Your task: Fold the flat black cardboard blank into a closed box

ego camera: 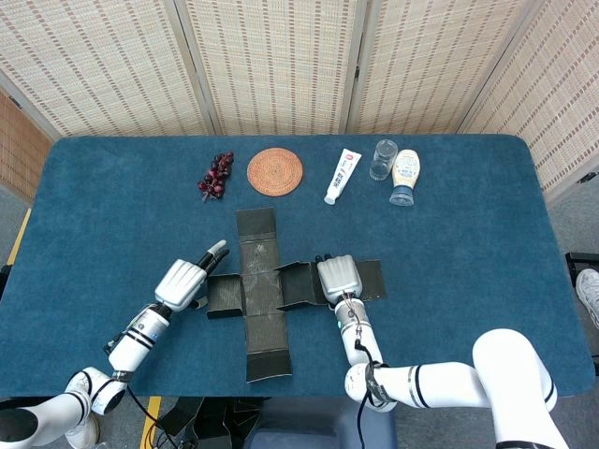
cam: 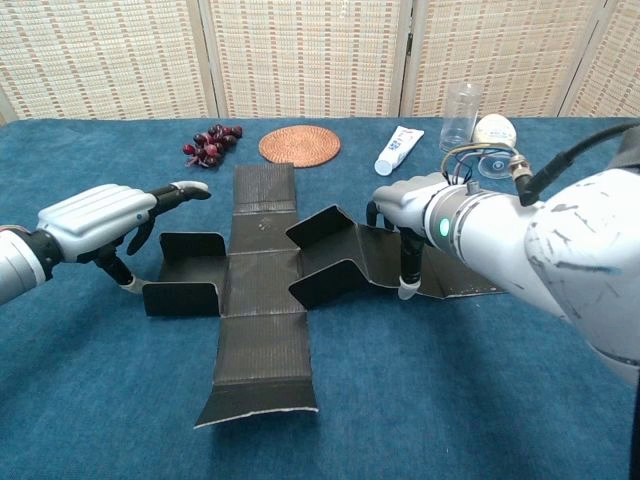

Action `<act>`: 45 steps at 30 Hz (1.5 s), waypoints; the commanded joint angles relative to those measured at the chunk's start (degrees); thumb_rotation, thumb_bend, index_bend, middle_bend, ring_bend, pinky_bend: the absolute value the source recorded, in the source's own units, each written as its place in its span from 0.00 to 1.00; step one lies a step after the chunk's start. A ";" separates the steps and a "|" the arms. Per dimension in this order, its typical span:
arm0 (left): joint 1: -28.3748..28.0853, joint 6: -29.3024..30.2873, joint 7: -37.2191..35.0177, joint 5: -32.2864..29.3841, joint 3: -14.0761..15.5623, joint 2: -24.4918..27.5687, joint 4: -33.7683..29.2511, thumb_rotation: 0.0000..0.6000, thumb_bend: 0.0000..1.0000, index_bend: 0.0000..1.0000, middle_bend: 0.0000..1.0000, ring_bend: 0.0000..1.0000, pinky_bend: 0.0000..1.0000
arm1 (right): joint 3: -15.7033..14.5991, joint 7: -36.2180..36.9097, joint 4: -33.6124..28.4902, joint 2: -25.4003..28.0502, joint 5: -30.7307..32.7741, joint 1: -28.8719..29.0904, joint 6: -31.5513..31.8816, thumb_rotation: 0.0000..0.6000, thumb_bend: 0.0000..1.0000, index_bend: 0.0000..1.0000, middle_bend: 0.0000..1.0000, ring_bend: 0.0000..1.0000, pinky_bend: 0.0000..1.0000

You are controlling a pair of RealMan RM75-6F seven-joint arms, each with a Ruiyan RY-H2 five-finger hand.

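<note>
The black cardboard blank (ego camera: 262, 292) (cam: 264, 272) lies cross-shaped on the blue table, with the side flaps of its left and right arms tilted up. My right hand (ego camera: 338, 277) (cam: 428, 206) is over the right arm of the cross, its thumb and fingers at the card's near and far edges. My left hand (ego camera: 185, 279) (cam: 98, 215) hovers at the left arm of the cross, fingers stretched toward the raised left flap (cam: 186, 245), thumb pointing down beside it. My right hand grips the card; my left hand grips nothing.
Along the far side stand a bunch of dark grapes (ego camera: 216, 175), a round woven coaster (ego camera: 275, 171), a white tube (ego camera: 343, 175), a clear glass (ego camera: 383, 159) and a lying white bottle (ego camera: 405, 175). The table's near edge (ego camera: 281, 393) is close in front of the blank.
</note>
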 commanded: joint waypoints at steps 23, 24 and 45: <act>-1.24 -1.52 -10.39 -3.54 -2.30 2.79 -9.87 1.00 0.10 0.00 0.01 0.65 0.93 | -2.95 3.22 -1.33 3.37 -7.64 -0.31 -3.52 1.00 0.20 0.31 0.37 0.81 0.95; -1.29 -1.89 -11.23 -3.98 -2.56 3.17 -10.90 1.00 0.10 0.00 0.00 0.65 0.93 | -3.22 3.06 -1.75 3.80 -8.42 -0.14 -3.59 1.00 0.20 0.31 0.38 0.82 0.95; -3.37 -10.47 -27.44 -4.24 -0.63 10.72 -22.49 1.00 0.10 0.00 0.00 0.62 0.93 | -8.47 -4.18 -6.00 8.94 -16.02 5.72 -6.97 1.00 0.20 0.36 0.40 0.82 0.96</act>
